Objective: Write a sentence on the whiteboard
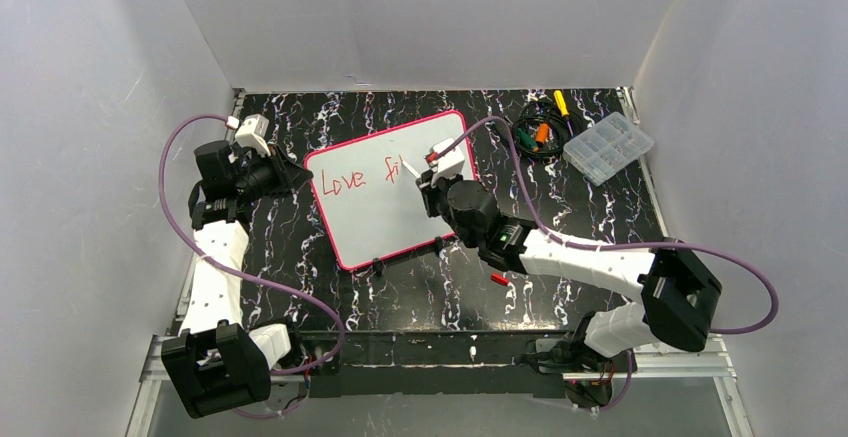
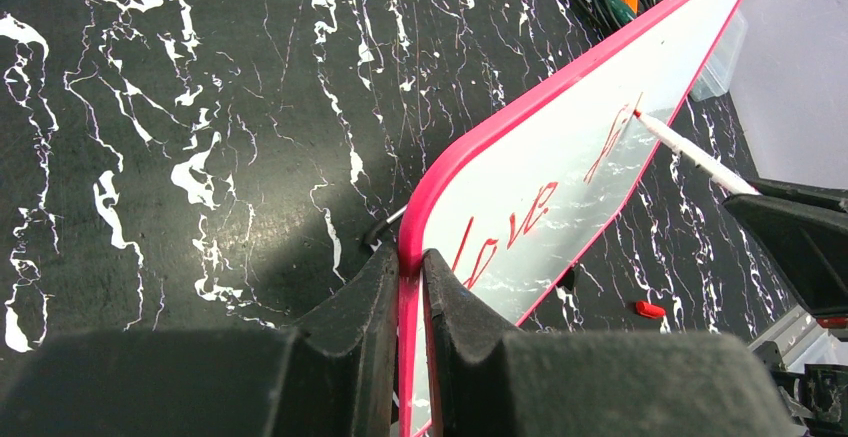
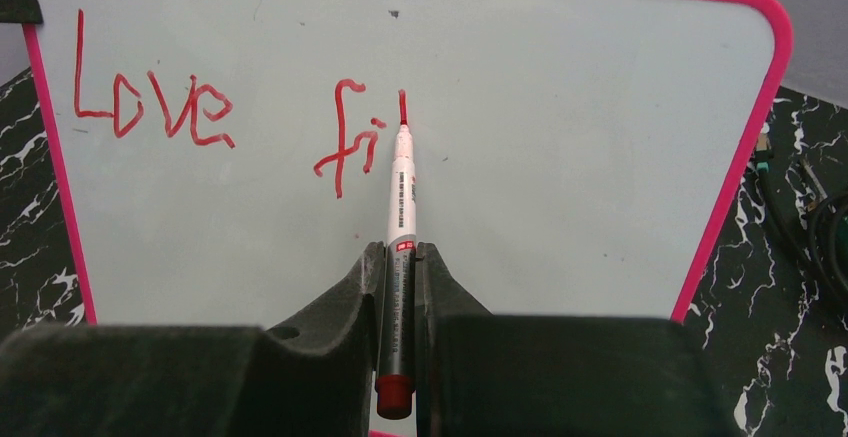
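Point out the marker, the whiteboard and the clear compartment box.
marker [image 3: 401, 197]: right wrist view, on its white barrel below the tip.
whiteboard [image 1: 385, 219]: top external view, on the bare white surface below the writing.
compartment box [image 1: 608, 147]: top external view, on the middle of its clear top.

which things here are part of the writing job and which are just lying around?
Job: whiteboard, edge clamped in left jaws; marker, in right jaws; red writing, "Love fi" so far.
Lying about: clear box; cables; small red piece.

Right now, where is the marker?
Right wrist view: the marker sits in the right gripper, its tip on the whiteboard at a short red stroke just right of "fi".
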